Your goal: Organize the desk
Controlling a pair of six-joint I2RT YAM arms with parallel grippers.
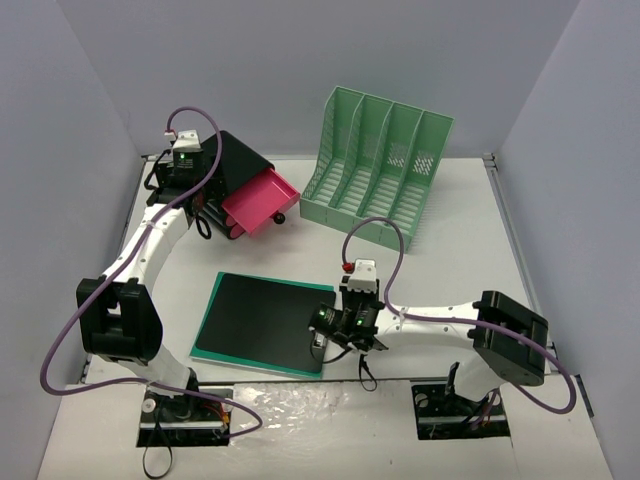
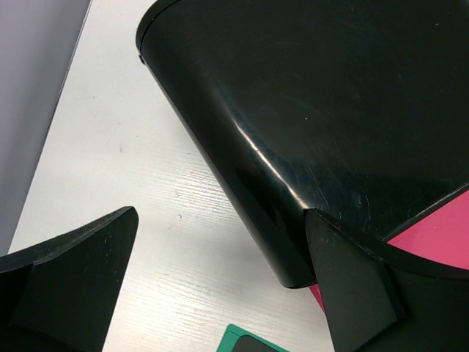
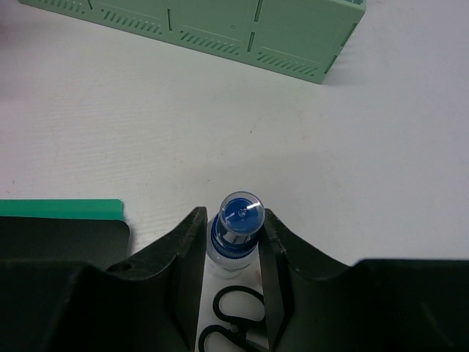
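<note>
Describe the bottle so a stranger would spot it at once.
From the green rack, come toward the near edge to the right gripper beside the black mat. Between its jaws sits a small clear bottle; its blue cap is the only blue thing there.

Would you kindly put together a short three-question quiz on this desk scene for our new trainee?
1. True or false: the left pincer stands shut.
2. What sits between the fingers of the right pincer? A) a blue-capped bottle B) a stapler C) a pen
3. Fill in: the file rack at the far side of the desk is coloured ____.
Key: 1 false; 2 A; 3 mint green.
</note>
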